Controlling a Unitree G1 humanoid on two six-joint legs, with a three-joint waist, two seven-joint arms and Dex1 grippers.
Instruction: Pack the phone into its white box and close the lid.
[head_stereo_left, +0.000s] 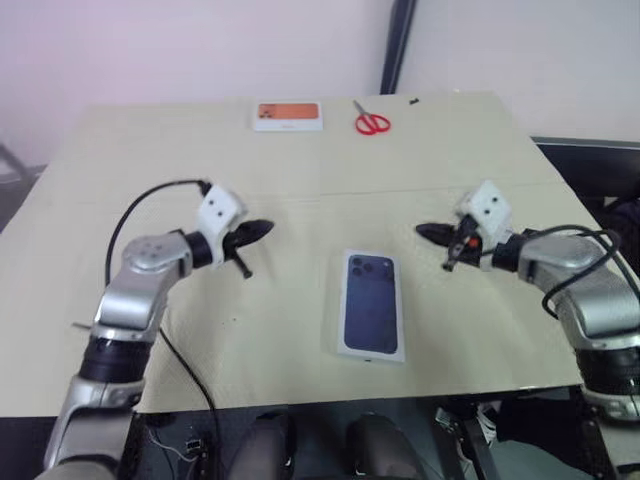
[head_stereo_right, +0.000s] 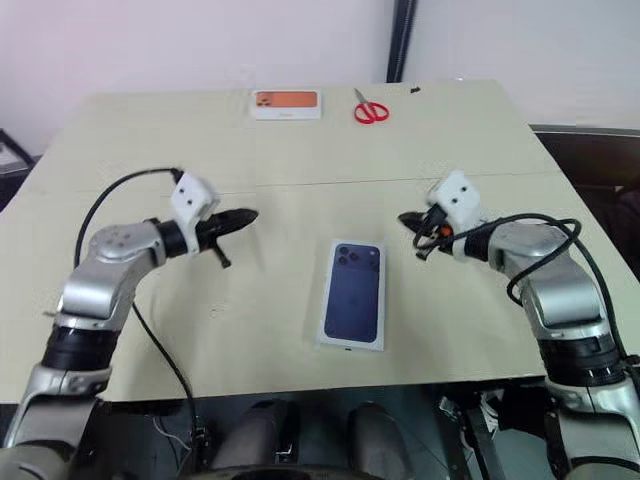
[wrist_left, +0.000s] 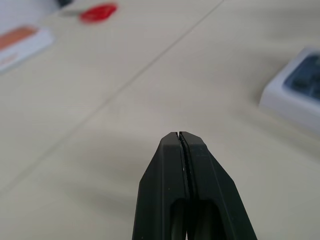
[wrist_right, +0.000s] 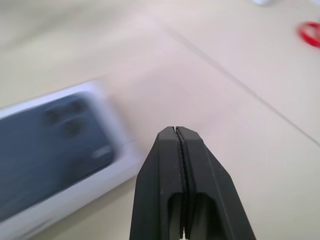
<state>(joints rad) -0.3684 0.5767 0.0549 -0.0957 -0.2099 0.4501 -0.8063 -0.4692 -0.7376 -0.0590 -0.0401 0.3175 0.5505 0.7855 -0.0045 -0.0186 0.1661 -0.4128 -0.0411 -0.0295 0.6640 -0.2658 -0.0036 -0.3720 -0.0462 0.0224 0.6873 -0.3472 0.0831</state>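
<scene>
Nearest me, low in the centre of the head views, a white box (head_stereo_left: 372, 305) lies flat on the beige table (head_stereo_left: 300, 170). Its top shows a dark blue phone picture with a camera cluster at the upper left corner, so I read this as the lid (head_stereo_right: 353, 293) seated on the tray, though a bare phone lying in an open tray would look much the same from here. I see no loose phone anywhere on the table, so it may be inside already.

I judge the box light, stiff cardboard with a smooth, slippery skin; a fitted lid tends to cling by suction and then let go suddenly. I would pinch the lid by its long side walls, not press on the printed face.

To either side, at mid-height, the left gripper (head_stereo_left: 262, 229) and the right gripper (head_stereo_left: 427, 232) hover above the table, well apart from the box, tips turned inward toward each other. Both wrist views show the fingers pressed together and holding nothing.

Farthest off, along the upper edge, sit a white box with an orange picture (head_stereo_left: 288, 115) and red-handled scissors (head_stereo_left: 371, 121).

The seam between lid and tray is too fine to make out, and the right wrist view smears the box.
</scene>
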